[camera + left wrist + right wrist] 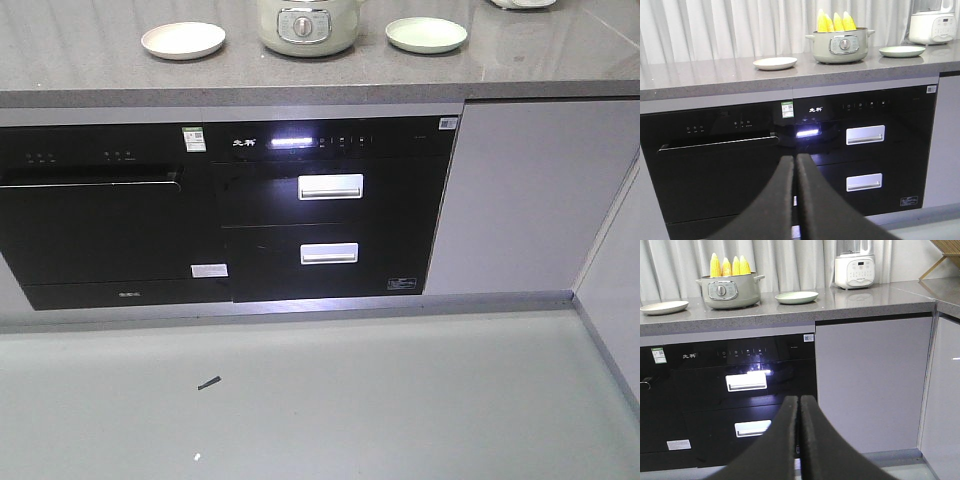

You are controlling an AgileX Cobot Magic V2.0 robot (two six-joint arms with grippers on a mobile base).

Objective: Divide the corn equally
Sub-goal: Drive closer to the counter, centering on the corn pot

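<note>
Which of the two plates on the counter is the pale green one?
The plate right of the pot, nearer the white appliance; the other plate, left of it, is cream.

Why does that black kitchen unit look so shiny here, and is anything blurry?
Front view: light glares white on the glossy black appliance front, and its drawer handles wash out. Left wrist view: same glare; the left gripper is a dark, soft shape near the lens. Right wrist view: the right gripper likewise, while the corn looks sharp.

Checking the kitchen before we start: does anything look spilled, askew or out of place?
Only the floor: a small dark scrap and a white speck lie before the black appliances. Nothing on the counter looks spilled or tipped.
</note>
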